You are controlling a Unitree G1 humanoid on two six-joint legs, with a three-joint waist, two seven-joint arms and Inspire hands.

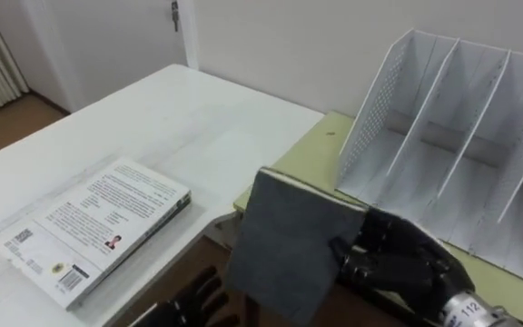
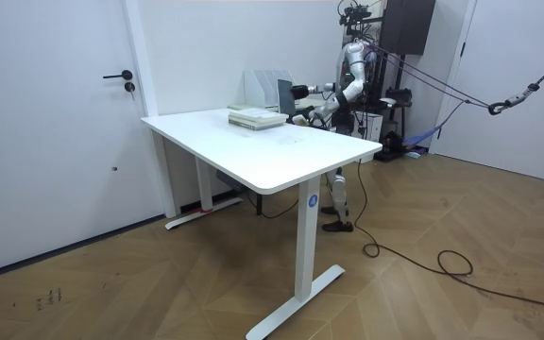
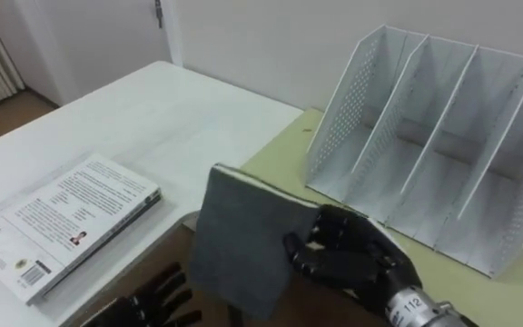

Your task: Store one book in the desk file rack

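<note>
One grey book (image 1: pixel 284 245) in right hand (image 1: pixel 407 263), one rack (image 1: pixel 375 100).

The book (image 1: pixel 289 241) in the right robot hand (image 1: pixel 407 263) had a plain dark grey cover. This hand and the left robot hand (image 1: pixel 189 304) were both black. The file rack (image 1: pixel 370 118) was white, with a pattern of small holes on its side wall, and it stood on a pale yellow-green table (image 1: pixel 302 159). The second book (image 1: pixel 98 227), on the white table (image 1: pixel 152 109), had a white cover with black print and barcodes.
</note>
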